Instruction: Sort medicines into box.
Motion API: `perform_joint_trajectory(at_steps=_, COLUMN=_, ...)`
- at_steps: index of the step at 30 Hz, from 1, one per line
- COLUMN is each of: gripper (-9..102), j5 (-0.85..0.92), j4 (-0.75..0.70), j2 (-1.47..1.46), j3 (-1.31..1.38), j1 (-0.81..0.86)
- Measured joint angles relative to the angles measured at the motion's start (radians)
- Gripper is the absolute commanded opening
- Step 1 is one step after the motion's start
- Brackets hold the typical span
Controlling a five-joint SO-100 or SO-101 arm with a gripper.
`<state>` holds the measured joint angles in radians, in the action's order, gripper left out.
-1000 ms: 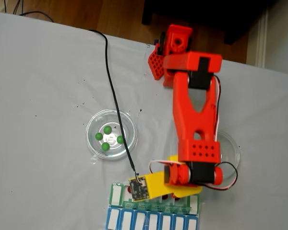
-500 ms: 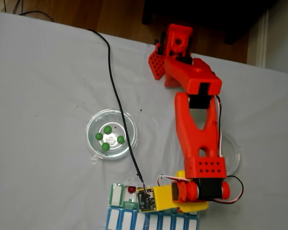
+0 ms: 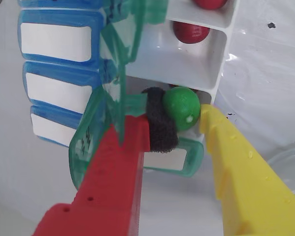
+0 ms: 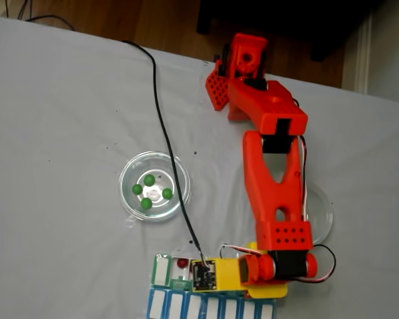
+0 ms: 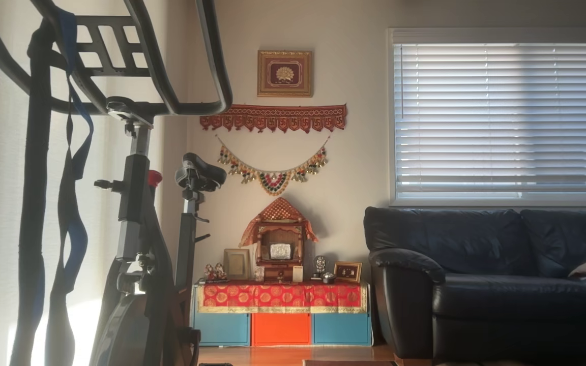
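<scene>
A glossy green ball (image 3: pixel 182 107) is pressed by a black, rough foam-like pad (image 3: pixel 160 120). Translucent green plastic lids (image 3: pixel 123 59) and smooth white plastic compartments (image 3: pixel 214 54) are seen.

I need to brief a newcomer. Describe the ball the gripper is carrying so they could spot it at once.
Start at the long green-and-white plastic pill organizer and follow its open white compartments to the one beside the gripper. There, a small glossy green round ball sits pinched between the black-padded red finger and the yellow finger. The neighbouring compartment's ball is red.
</scene>
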<state>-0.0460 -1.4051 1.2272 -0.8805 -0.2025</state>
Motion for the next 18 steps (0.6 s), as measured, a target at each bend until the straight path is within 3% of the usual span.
perform_joint_trajectory(at_steps=18, gripper=3, j5=-0.061, j4=-0.002, j2=0.002, j3=0.0, j1=-0.021)
